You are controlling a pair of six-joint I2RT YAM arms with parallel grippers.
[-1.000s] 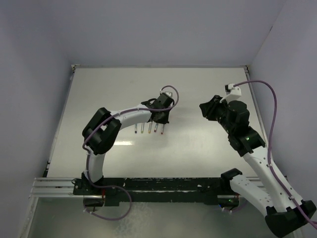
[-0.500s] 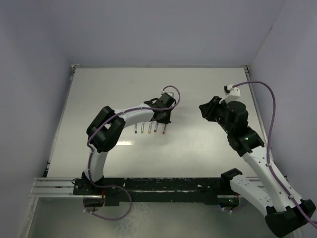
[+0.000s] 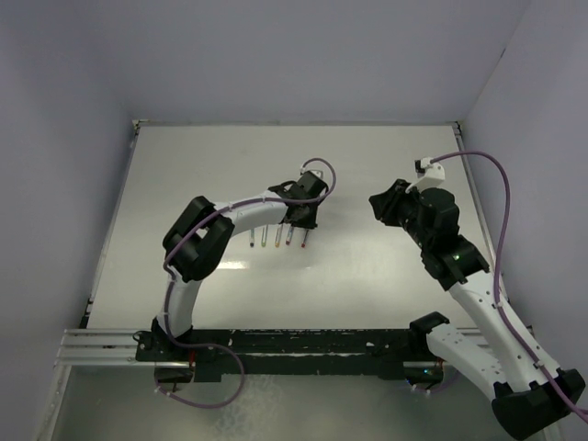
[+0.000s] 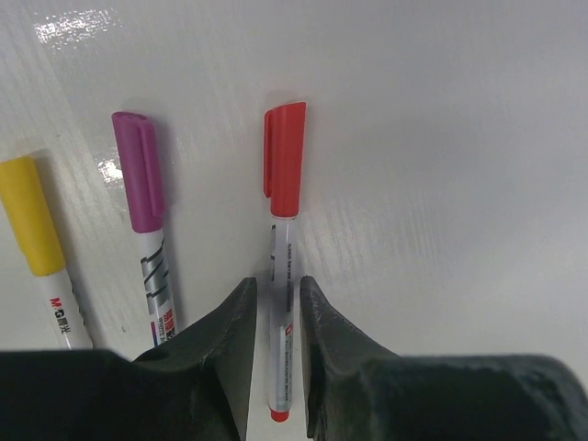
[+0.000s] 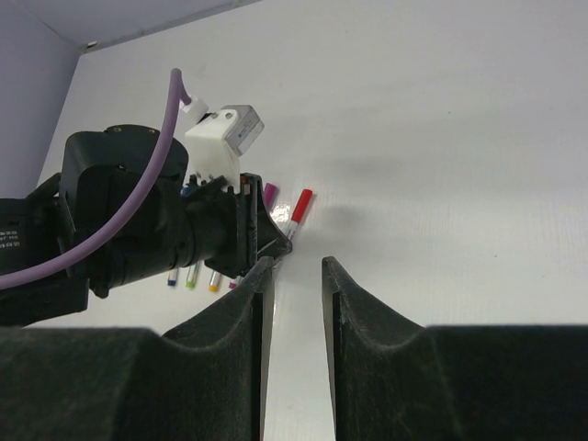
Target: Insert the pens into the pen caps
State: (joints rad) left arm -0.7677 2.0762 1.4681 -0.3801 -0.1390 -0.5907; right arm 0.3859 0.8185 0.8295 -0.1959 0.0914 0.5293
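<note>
While the left gripper (image 4: 277, 292) sits low over the worktop (image 4: 441, 138), its jaws stand slightly apart. They straddle the barrel of the red pen (image 4: 279, 248) with a sliver of gap on each side, so by my read it's loose, not pinched. The red cap (image 4: 285, 161) is seated on the far end, so I'd call this step the let-go and lift-off. To do it well, spread both fingers evenly and rise straight up. A dragging finger could roll the barrel left into the purple-capped pen (image 4: 147, 230) just beside it, with the yellow-capped pen (image 4: 41, 248) next along.

The red pen lies flat, its long axis running straight out along the gripper's reach. The cap points away from the wrist and the small red tail end tucks back between the fingers.

Over on the other side, the right gripper (image 5: 296, 266) hangs well apart from the row, jaws parted around nothing.
</note>
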